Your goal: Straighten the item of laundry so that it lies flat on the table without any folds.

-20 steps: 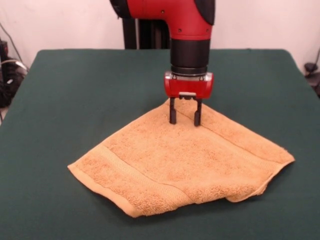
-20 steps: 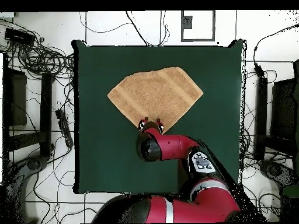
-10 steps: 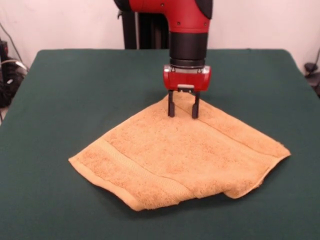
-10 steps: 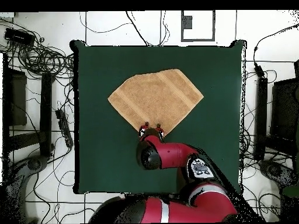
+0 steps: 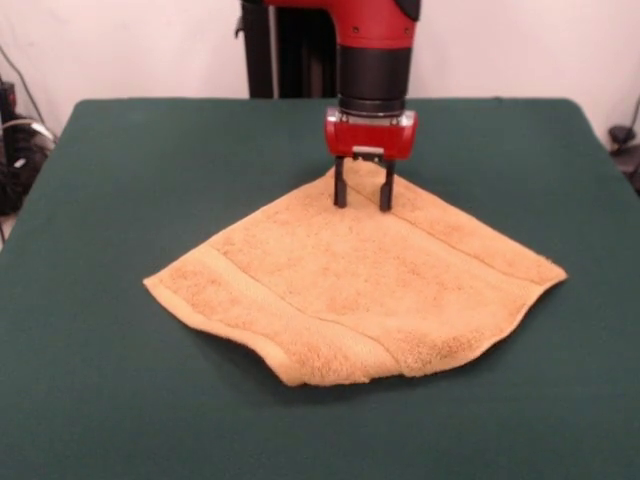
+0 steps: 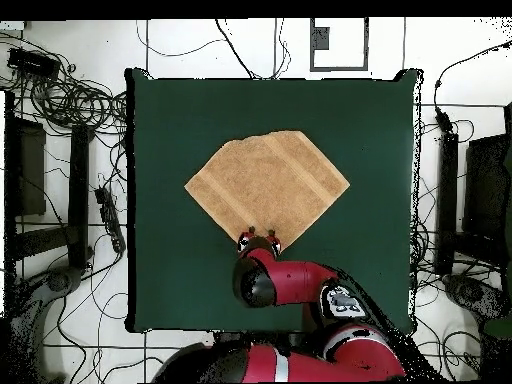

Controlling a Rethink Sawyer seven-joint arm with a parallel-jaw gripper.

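Observation:
The item of laundry (image 5: 360, 290) is an orange-tan towel lying as a diamond on the green table (image 5: 140, 180). Its corner nearest the camera in the front view is rolled under into a thick rounded fold (image 5: 330, 362). In the overhead view the towel (image 6: 267, 185) has its top corner cut off flat by that fold. My gripper (image 5: 362, 205) stands upright on the opposite corner, the one nearest the robot, open, with its fingers apart on the cloth. From above, the gripper (image 6: 259, 238) sits at the towel's bottom tip.
Green tabletop (image 6: 370, 120) shows all round the towel. Cables and dark equipment (image 6: 60, 100) lie on the floor beyond the table's sides.
The gripper has moved toward the robot's side of the table, dragging the towel with it. The towel's folded far edge has slid along and the cloth lies flatter.

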